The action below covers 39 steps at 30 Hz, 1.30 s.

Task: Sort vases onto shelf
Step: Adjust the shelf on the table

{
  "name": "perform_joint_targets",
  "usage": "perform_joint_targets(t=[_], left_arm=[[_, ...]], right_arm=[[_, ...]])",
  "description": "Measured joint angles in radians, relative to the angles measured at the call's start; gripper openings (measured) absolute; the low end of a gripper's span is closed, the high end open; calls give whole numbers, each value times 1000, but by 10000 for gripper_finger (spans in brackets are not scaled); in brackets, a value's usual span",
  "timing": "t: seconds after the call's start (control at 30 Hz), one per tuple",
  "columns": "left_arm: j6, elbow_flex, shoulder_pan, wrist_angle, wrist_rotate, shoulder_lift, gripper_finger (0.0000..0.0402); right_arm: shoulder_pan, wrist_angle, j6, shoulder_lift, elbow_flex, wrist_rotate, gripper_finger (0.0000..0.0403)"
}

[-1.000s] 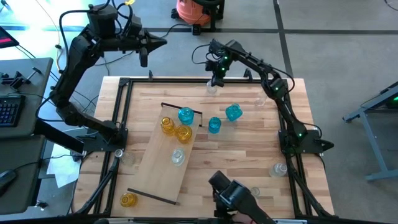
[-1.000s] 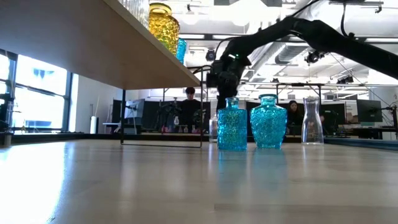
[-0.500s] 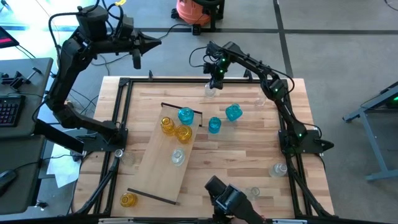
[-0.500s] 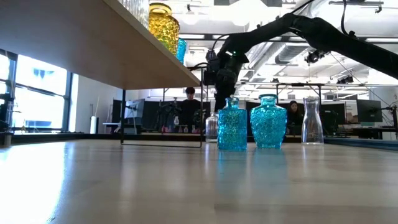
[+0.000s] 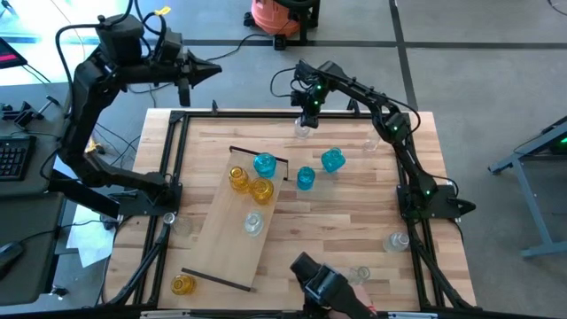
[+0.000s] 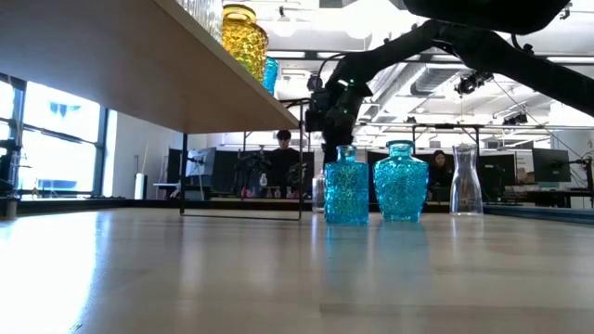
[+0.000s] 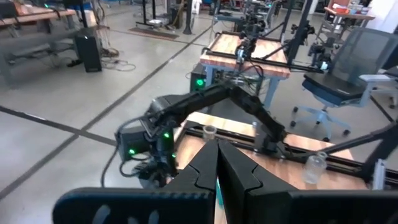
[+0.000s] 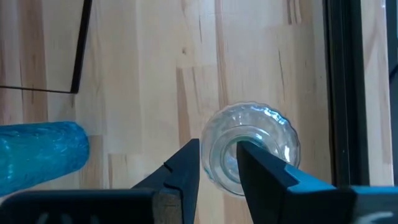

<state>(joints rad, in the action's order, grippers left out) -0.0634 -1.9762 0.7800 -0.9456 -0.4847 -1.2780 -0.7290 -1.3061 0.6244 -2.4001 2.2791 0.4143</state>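
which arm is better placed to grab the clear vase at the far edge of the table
Right. The right gripper hangs directly over the clear vase, fingers open astride its rim. The left gripper is raised beyond the table's far edge, fingers shut.

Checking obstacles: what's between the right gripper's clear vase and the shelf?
Bare tabletop up to the shelf, in the high view; right gripper sits over the clear vase.

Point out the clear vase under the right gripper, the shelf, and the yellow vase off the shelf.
clear vase (image 8: 261,146), right wrist view, rim.
shelf (image 5: 229,237), high view, bare wood.
yellow vase (image 5: 182,284), high view, body.
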Motion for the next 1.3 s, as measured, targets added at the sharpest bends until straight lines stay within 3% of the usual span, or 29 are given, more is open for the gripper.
perform_joint_targets(t=[0.17,0.4,0.53,0.7,0.77,0.9,1.3], left_arm=[[7,0,-14,-109,4,3,1],[0,0,-58,-239,97,3,1],[-16,0,-82,-320,125,7,1],[-46,0,-100,-605,231,-1,1],[-36,11,-116,-627,237,-5,1],[-1,88,-164,-624,231,20,1],[70,569,-261,-580,256,194,0]], right_arm=[[3,10,1,-1,0,-15,94],[4,10,6,-2,0,-16,11],[4,9,2,-4,0,-19,16],[6,7,-2,-4,-1,-22,6],[6,7,-8,-4,-1,-22,7],[6,7,-15,-4,-1,-22,4],[6,7,-43,-4,-2,-21,3]])
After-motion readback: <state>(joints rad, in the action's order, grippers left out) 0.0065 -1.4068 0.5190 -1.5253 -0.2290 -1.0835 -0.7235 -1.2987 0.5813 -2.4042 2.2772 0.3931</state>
